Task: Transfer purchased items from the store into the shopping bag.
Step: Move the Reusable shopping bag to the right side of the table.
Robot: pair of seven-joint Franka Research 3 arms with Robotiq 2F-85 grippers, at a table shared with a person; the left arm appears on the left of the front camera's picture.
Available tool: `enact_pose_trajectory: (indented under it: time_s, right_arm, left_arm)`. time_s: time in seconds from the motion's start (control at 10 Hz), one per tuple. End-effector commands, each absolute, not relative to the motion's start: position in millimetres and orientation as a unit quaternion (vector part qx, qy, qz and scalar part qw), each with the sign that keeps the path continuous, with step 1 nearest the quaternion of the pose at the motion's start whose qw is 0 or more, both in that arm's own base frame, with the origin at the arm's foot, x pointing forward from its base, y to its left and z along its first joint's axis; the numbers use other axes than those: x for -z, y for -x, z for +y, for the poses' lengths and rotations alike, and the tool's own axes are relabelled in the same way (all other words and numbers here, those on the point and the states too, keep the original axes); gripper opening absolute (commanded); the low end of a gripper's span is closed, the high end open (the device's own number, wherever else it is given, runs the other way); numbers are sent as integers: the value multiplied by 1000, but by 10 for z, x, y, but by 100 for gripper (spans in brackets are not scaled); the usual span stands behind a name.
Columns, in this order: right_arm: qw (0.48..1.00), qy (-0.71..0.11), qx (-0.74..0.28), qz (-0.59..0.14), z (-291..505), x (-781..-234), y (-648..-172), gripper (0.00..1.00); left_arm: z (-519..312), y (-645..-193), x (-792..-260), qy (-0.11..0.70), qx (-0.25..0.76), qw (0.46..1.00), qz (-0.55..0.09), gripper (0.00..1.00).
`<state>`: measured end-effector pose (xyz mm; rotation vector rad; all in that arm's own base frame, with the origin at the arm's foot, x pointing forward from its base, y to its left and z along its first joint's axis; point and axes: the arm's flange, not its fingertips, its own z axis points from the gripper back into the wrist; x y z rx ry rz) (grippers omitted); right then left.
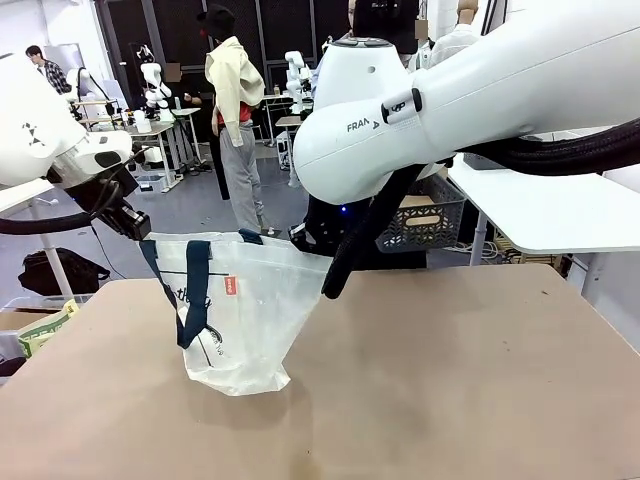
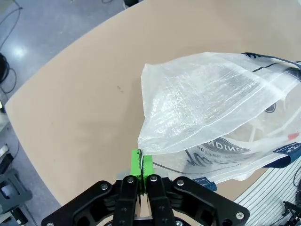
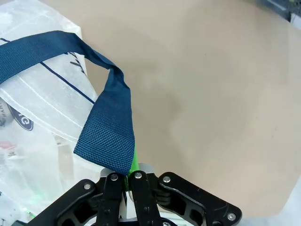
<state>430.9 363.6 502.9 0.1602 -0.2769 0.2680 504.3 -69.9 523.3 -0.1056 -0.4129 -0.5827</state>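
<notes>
The translucent whitish plastic shopping bag [image 1: 240,320] is held open on the tan table [image 1: 450,380], its rim pinched by the left gripper [image 2: 141,165] and its navy strap [image 3: 106,136] by the right gripper [image 3: 129,172], with filling judged unfinished.

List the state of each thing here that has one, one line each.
Bag: upright, hung by its rim and strap, mouth pulled open, bottom on the table.
Left gripper: shut on the bag's plastic rim.
Right gripper: shut on the end of the navy strap.
</notes>
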Motion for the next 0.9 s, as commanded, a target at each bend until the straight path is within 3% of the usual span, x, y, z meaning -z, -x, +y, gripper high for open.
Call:
enact_pose_trajectory:
  time_s: [0.0,0.3,0.5,0.8]
  right_arm:
    - [978,-77,-138,-136,3614,-5023,-4318,0]
    - [978,-80,-133,-137,3636,-5028,-4309,0]
    - [974,-70,-150,-153,3717,-4923,-4152,0]
    - [969,-75,-178,-152,3829,-4771,-3876,0]
  left_arm:
    - [-658,-5035,-5238,47,285,937,-197,0]
    - [-699,-5043,-5233,52,285,936,-202,0]
    - [-664,-5135,-5041,28,379,898,-222,0]
    - [-564,-5211,-4837,31,418,881,-220,0]
